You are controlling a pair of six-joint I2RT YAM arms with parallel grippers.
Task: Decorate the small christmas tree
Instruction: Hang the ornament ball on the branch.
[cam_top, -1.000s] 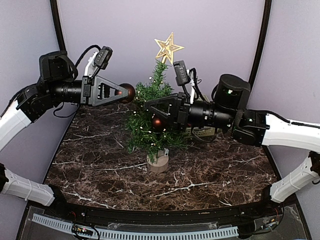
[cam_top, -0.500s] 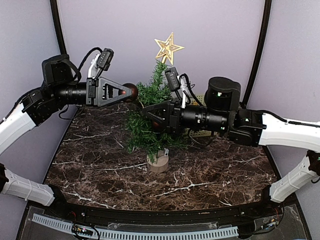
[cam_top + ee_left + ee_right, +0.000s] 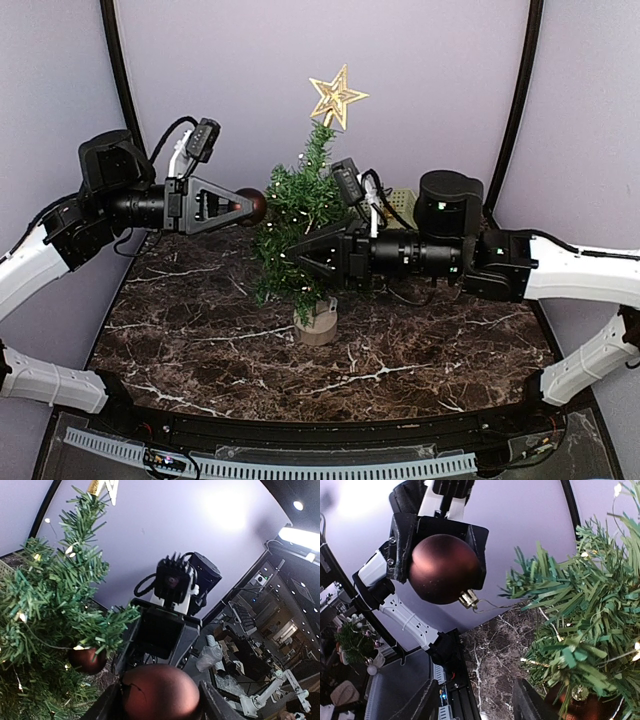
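The small christmas tree (image 3: 298,215) stands mid-table in a tan stump base (image 3: 317,322), with a gold star (image 3: 337,97) on top. My left gripper (image 3: 244,205) is shut on a dark red ball (image 3: 252,206) just left of the tree's upper branches. In the left wrist view that ball (image 3: 160,692) fills the jaws of the left gripper (image 3: 160,700). In the right wrist view its (image 3: 445,567) gold cap and wire hook (image 3: 468,599) point toward the tree (image 3: 580,625). My right gripper (image 3: 295,262) is open and empty at the tree's lower right side. Another red ball (image 3: 87,659) hangs in the branches.
The tabletop (image 3: 420,340) is dark marble with a black rim. A pale box (image 3: 401,200) sits behind the right arm. A white slotted cable tray (image 3: 300,466) runs along the near edge. Black poles (image 3: 118,60) frame the purple backdrop.
My right gripper has opened. The left gripper with its ball has dropped slightly.
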